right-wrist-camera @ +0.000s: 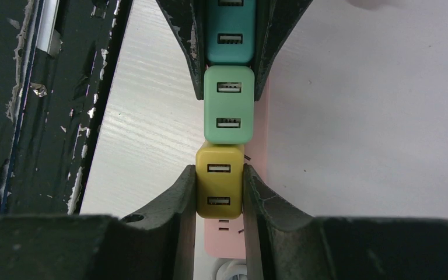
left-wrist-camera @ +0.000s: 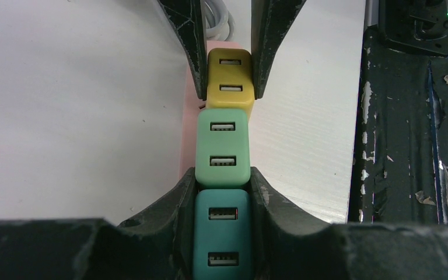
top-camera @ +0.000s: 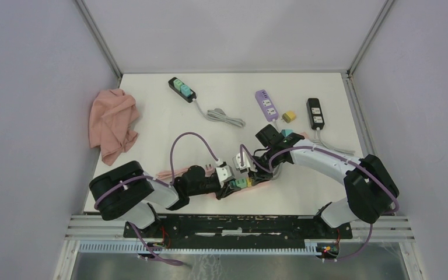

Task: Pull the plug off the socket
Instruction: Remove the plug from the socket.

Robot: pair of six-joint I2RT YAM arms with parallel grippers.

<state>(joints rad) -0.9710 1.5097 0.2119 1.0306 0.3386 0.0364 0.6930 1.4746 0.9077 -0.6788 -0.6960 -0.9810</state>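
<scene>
Grippers face each other tip to tip over a pink socket strip (right-wrist-camera: pixel 259 140) that lies near the front edge of the table (top-camera: pixel 151 116), about midway between the two bases. The left arm (top-camera: pixel 151 195) stays low, its forearm stretched to the right along the near edge with the wrist level. The right arm (top-camera: pixel 326 160) is bent at the elbow, its forearm reaching left toward the centre and its wrist folded down onto the strip.

Three plugs sit in a row on the strip, touching end to end: a teal plug (left-wrist-camera: pixel 222 233), a light green plug (left-wrist-camera: pixel 222 146) in the middle and a yellow plug (right-wrist-camera: pixel 220 184). The left gripper (left-wrist-camera: pixel 222 181) is closed narrowly on the teal plug, one finger pressed against each side and the tips reaching the near end of the light green plug. The right gripper (right-wrist-camera: pixel 220 172) is clamped on the yellow plug in the same way. All three plugs are seated on the strip, with the light green plug free between the two sets of fingertips.
</scene>
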